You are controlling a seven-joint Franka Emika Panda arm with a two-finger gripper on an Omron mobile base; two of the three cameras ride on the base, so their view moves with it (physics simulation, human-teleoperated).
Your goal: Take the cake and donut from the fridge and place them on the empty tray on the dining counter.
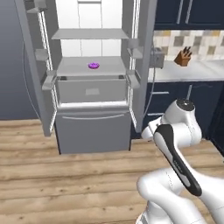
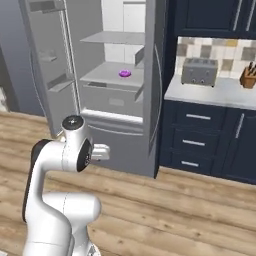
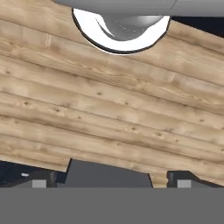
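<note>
Fridge [image 1: 94, 127] stood open, both doors swung wide. Donut [image 1: 93, 65] lay alone on middle shelf above inner drawer. Gripper [image 3: 111, 178] pointed down at wood floor [image 3: 109, 109], fingers spread wide, empty. Toaster [image 2: 199, 71] sat on right counter [image 2: 220, 95].

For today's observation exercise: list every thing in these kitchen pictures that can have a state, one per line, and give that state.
fridge: both upper doors open, bottom drawer shut.
donut: lying on a middle fridge shelf, not held.
gripper: open, empty, pointed down at the wooden floor.
cabinet drawers: shut.
knife block: upright on the back counter, knives in.
toaster: standing on the back counter.
</note>
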